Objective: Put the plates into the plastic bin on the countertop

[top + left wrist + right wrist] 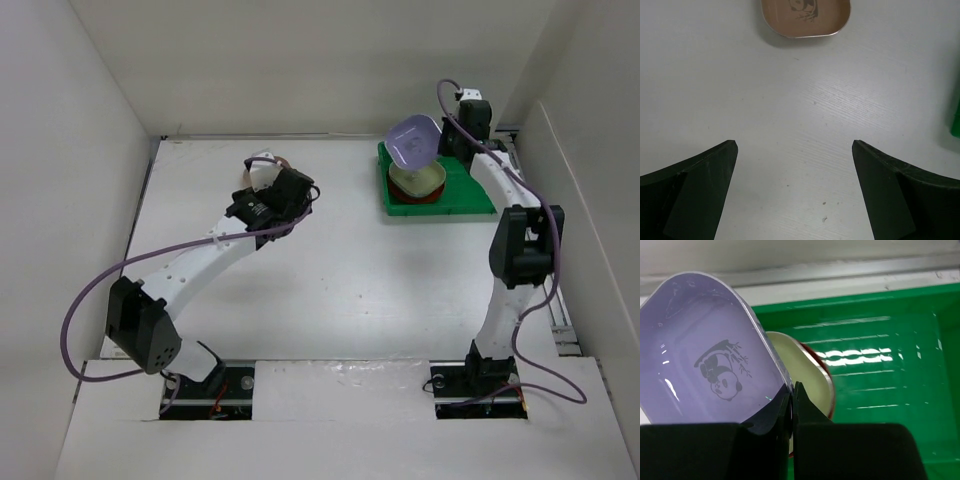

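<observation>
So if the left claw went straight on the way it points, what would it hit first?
The open left claw would probably meet the white countertop first, just short of the tan-brown rounded-square plate ahead, though depth is hard to judge.

Overhead: I'm viewing the whole countertop (340, 270) from above, behind.
Left wrist: I'm facing it closely.
Right wrist: I'm sharing overhead's bin (880, 365), close.

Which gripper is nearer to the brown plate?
Left. The left gripper hovers open just short of the brown plate; the right gripper is far off over the green bin, shut on a lilac plate.
</observation>
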### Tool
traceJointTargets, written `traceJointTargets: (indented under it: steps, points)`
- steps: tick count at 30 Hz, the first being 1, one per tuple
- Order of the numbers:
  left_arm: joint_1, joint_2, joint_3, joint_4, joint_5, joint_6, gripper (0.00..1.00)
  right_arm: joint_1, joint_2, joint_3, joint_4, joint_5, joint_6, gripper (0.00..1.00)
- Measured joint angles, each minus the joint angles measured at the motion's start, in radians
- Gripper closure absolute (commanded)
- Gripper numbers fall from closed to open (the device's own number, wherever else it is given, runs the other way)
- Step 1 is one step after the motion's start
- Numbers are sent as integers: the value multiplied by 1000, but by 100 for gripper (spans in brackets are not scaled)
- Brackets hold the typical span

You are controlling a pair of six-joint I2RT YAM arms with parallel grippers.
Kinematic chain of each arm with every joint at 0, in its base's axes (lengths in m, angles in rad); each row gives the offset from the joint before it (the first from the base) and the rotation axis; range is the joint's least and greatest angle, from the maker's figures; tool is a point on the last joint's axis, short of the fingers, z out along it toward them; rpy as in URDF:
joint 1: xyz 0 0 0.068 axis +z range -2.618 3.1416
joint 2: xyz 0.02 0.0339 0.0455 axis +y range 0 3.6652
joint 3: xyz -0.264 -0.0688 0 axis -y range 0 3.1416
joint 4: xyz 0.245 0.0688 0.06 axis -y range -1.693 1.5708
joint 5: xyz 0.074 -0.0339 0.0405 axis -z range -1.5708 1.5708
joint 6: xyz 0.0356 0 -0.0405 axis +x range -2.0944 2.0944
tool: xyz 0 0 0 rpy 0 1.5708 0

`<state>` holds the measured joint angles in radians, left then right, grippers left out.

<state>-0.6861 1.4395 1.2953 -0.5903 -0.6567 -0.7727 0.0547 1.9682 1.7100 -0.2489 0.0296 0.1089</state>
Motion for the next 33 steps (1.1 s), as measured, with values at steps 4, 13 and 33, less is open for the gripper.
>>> traceJointTargets:
  steps: [4, 13, 33]
  points:
    - [12, 26, 13, 26, 48, 38, 0, -34, 127, 122, -107, 24, -63, 100]
    - [21, 66, 24, 72, 115, 71, 0, -64, 155, 124, -200, -27, -120, 15]
    - [500, 577, 403, 148, 355, 54, 2, 261, -517, -431, -6, -138, -22, 0]
